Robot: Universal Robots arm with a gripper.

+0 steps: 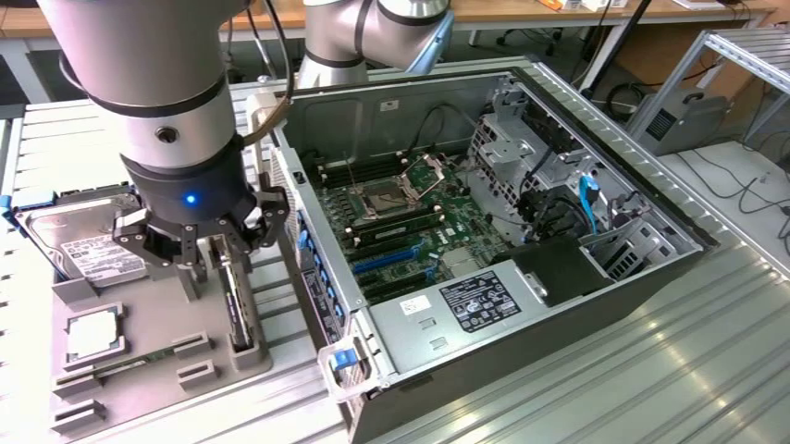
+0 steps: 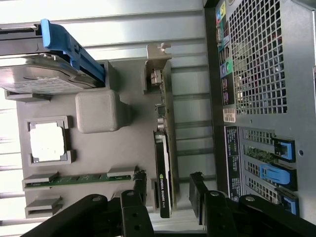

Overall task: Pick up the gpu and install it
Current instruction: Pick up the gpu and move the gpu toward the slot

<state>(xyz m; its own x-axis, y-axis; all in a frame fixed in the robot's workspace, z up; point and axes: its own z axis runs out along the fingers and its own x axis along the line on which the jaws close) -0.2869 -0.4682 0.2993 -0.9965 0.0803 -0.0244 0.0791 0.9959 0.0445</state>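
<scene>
**Claw apart, astride the gpu in the grey holder tray**

We read what looked like "NVIDIA" on the gpu's edge label, but the smaller lettering beside it was beyond us. So were the white label on the hard drive and the sticker on the silver box inside the open computer case. The card stood on edge in a tray slot, bracket end away from the claw, with one finger on each side of it and a gap showing. The arm pointed straight down over the tray at the exterior view's left on the desk, its upper part cut off.
</scene>
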